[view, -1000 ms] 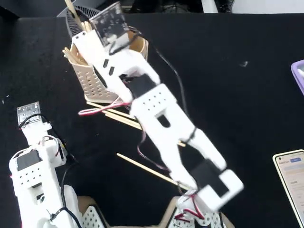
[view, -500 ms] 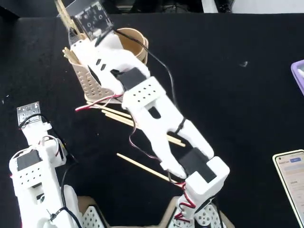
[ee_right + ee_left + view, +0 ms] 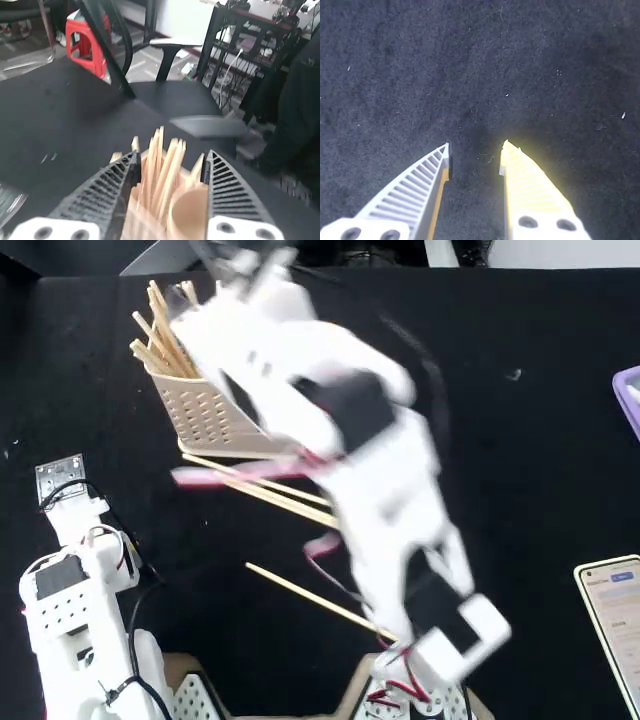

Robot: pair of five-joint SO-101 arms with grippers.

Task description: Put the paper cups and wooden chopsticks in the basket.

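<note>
Chopsticks (image 3: 156,167) and paper cup (image 3: 187,212) sit in basket beyond spread right end effector (image 3: 171,156); left end effector (image 3: 475,146) also spread.

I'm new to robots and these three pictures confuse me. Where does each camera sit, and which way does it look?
High view: fixed above the table, looking down; shows left arm, right arm, basket and loose chopsticks.
Left wrist view: on the left arm's wrist, facing the black table; the open left gripper shows.
Right wrist view: on the right arm's wrist, facing standing chopsticks and a paper cup; the open right gripper shows.
Shared: high and right wrist views both show the standing chopsticks.
</note>
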